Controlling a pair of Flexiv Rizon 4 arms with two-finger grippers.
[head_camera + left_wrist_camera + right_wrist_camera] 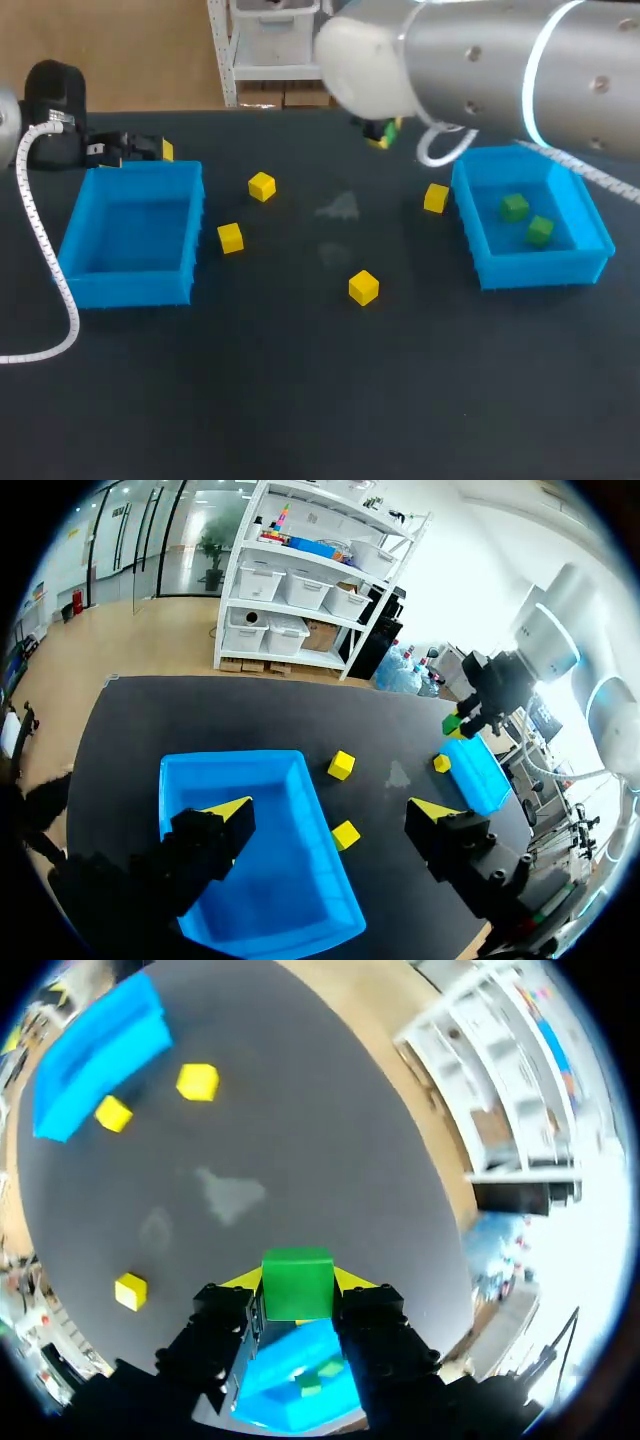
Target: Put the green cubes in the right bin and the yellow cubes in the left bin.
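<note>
You'll see two green cubes (515, 207) (540, 230) lying inside the blue right bin (530, 268) at 3 o'clock. A third green cube (297, 1282) sits level, clamped in the right gripper (297, 1290). Four yellow cubes (262, 186) (230, 237) (364, 287) (436, 197) lie scattered between that bin and the blue left bin (130, 288) at 9 o'clock.

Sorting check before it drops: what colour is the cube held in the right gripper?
The cube is green, clearest in the right wrist view.

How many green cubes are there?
3. The far green cube and the near green cube lie in the right bin. The held green cube is clamped in the right gripper. The right arm covers some table, so more may be hidden.
</note>
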